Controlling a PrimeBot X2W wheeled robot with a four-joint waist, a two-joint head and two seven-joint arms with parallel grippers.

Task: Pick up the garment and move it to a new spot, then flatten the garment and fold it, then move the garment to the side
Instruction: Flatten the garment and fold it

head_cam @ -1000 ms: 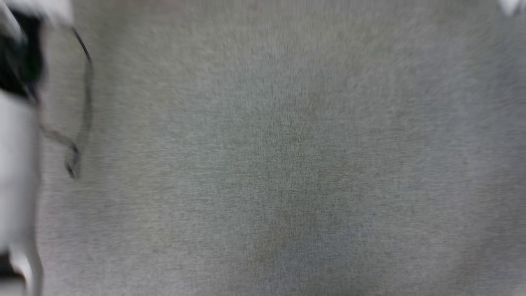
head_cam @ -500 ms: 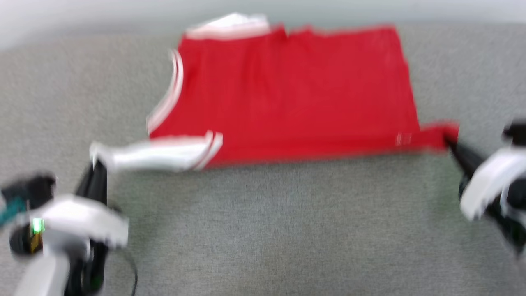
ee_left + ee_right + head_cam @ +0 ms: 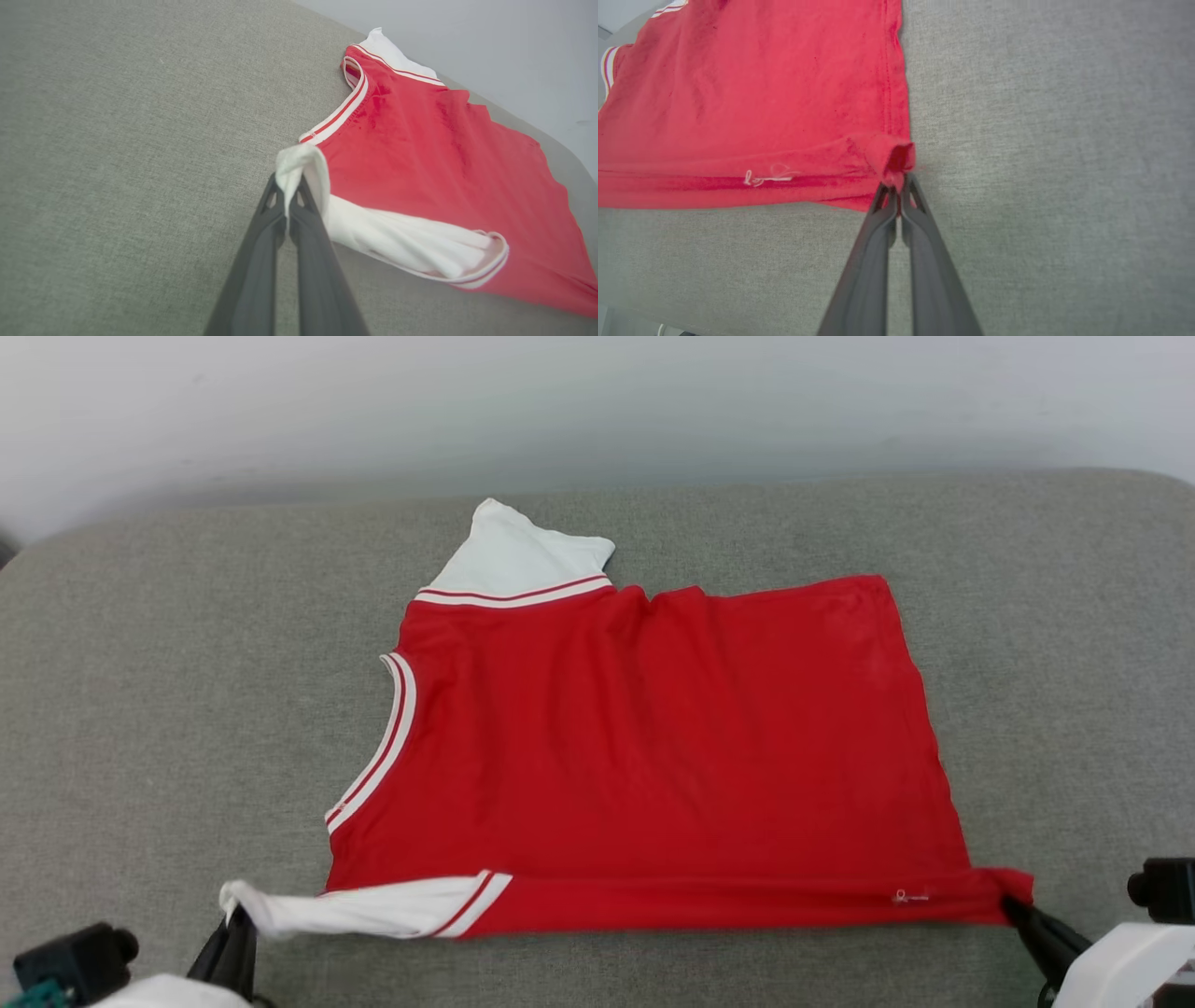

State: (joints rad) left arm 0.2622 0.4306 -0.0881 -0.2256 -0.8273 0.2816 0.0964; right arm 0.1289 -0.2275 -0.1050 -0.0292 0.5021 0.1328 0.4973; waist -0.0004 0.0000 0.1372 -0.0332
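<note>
- The red short-sleeved jersey T-shirt (image 3: 653, 756) lies spread on the grey fabric surface (image 3: 140, 709).
- Left gripper (image 3: 287, 198) is clamped on the white sleeve tip (image 3: 299, 158); right gripper (image 3: 896, 186) is clamped on the red hem corner (image 3: 896, 156).
- Risk: an uneven pull could slip either thin pinch.

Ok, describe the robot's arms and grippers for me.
The left gripper and right gripper each have two long, tapering dark grey fingers with triangular cut-outs near the tips. Behind them, the head view shows white shells and black blocks.
</note>
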